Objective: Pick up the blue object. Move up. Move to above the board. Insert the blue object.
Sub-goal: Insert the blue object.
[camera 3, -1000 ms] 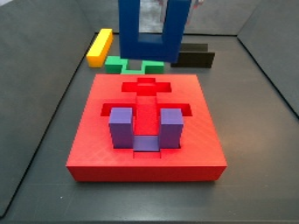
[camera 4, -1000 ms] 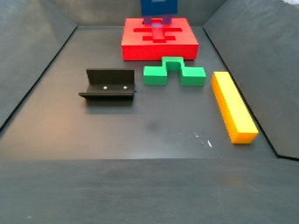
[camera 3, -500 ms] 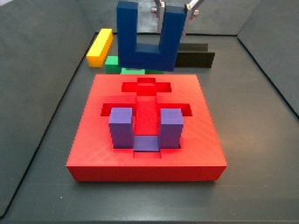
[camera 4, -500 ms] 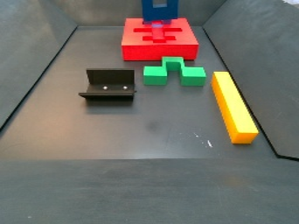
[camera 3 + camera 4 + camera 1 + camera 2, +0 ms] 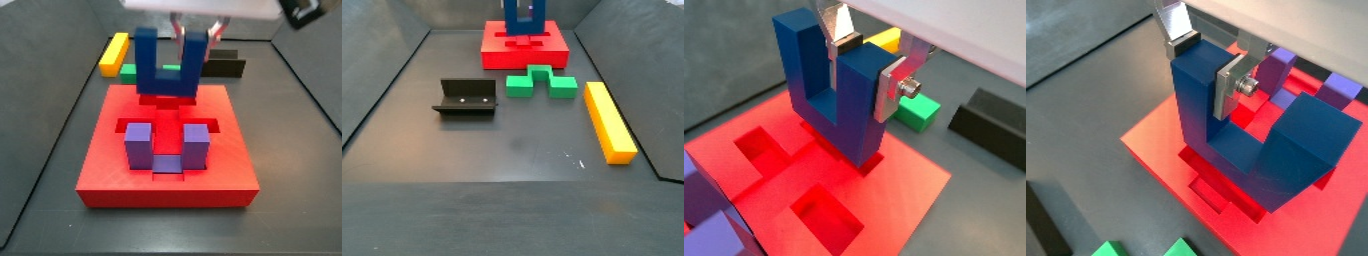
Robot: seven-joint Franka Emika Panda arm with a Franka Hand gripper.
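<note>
On the far left of a side view a yellow bar lies on the dark floor, behind the board's left corner, with a green block just beside it, mostly hidden by what hangs in front. Next comes the board, the red slab filling the middle of that view, with a purple block seated prongs-up in a recess near its front edge. Above the board's far end the gripper holds the blue object, prongs up and base bar down; the bar sits right at the cross-shaped cut-out, though I cannot tell whether it touches the red surface. In both wrist views the silver fingers are closed on one prong of the blue object, one plate on each face of it, and the gripper stands directly over the board, with the blue base low over a recess. To the right, behind the board, a dark fixture stands on the floor. From the opposite side view the order flips: fixture left, green block centre, yellow bar right, the blue object upright over the board at the back.
</note>
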